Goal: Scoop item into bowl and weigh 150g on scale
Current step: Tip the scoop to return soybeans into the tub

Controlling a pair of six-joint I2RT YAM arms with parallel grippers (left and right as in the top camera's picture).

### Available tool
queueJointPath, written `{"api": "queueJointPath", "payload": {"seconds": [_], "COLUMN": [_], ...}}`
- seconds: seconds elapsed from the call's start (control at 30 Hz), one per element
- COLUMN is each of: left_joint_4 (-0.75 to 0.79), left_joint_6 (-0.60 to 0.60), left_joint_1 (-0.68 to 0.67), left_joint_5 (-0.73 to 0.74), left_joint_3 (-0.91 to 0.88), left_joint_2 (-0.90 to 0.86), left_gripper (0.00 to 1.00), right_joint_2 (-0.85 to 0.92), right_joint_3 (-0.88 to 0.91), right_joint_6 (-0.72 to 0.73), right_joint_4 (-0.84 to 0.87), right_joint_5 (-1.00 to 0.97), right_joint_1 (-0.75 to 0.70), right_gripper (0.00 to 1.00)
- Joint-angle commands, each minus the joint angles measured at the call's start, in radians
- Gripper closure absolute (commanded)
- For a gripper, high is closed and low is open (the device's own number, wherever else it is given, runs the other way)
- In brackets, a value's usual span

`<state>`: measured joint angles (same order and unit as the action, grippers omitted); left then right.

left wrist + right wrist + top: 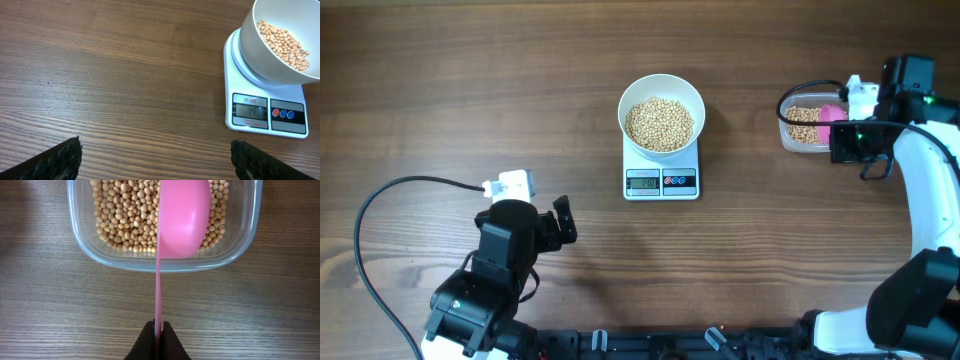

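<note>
The white bowl [629, 96] stands on the scale [661, 182], near the middle of the table [470, 80], and it covers the back part of the scale, so only the front strip with the grey display and the buttons is free. Inside the bowl lies a heap of beige beans [660, 123]; they cover the bottom, and a wide band of white wall stays bare above them. The display shows dark digits, but I cannot read them with certainty. Far to the right side of the table stands a clear plastic tub [150, 262] with more beans of the same kind in it. The right pincer [159, 330] is closed on the thin handle of a pink scoop [182, 217]. The head of the scoop hangs over the right half of the tub, and the pictures do not tell whether it touches the beans under it. The left pincer [155, 150] is wide open and holds nothing. It is above bare wood at the front left of the table, well apart from the scale, with its dark fingers pointing toward it.
</note>
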<state>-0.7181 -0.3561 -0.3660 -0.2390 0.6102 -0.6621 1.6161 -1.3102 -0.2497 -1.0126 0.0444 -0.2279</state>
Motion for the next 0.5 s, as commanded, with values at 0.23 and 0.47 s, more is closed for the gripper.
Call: {"api": "queueJointPath", "payload": {"seconds": [0.23,0.47], "left_joint_4": [0.002,0.002], "left_joint_6": [0.011,0.011], "left_joint_1": [0.006,0.006], "left_joint_5": [-0.013,-0.013], "left_joint_3": [-0.006,-0.006], "left_joint_2": [0.001,0.001], "left_gripper": [0.00,0.00], "right_joint_2": [0.017,0.017], "right_joint_3": [0.024,0.043], "right_joint_6": [-0.008,0.043], "right_joint_4": [0.010,0.009], "right_joint_5": [0.060,0.192], "right_joint_1": [0.002,0.002], "right_gripper": [0.96,0.96]}}
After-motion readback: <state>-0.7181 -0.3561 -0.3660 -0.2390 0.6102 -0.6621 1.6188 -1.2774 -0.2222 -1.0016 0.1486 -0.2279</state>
